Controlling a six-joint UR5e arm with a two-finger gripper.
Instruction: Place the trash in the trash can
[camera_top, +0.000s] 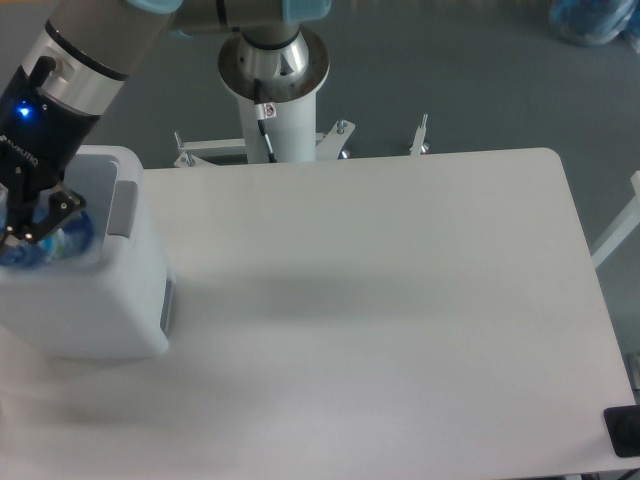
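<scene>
At the left edge of the frame, the trash can, a large white boxy bin with rounded corners and a grey panel on its right rim, stands on the white table. The arm's dark wrist section, with a small blue light glowing on it, comes in from the upper left and reaches down into the bin's open mouth. The gripper sits low inside that opening, its dark fingers partly cut off by the left border of the frame. The bottle shows as a patch of blue and clear plastic right at the fingertips, inside the bin's opening, close to the left border. The fingers lie against it on the visible side, but the other finger is mostly out of sight, so it cannot be told whether the claw is clamped on the bottle or has let it go. The wrapper is not visible anywhere in the view. Beyond the table's far edge, in the upper middle of the frame, the arm's round metal base and white pedestal stand on the grey floor. A small black object sits at the table's lower right corner.
</scene>
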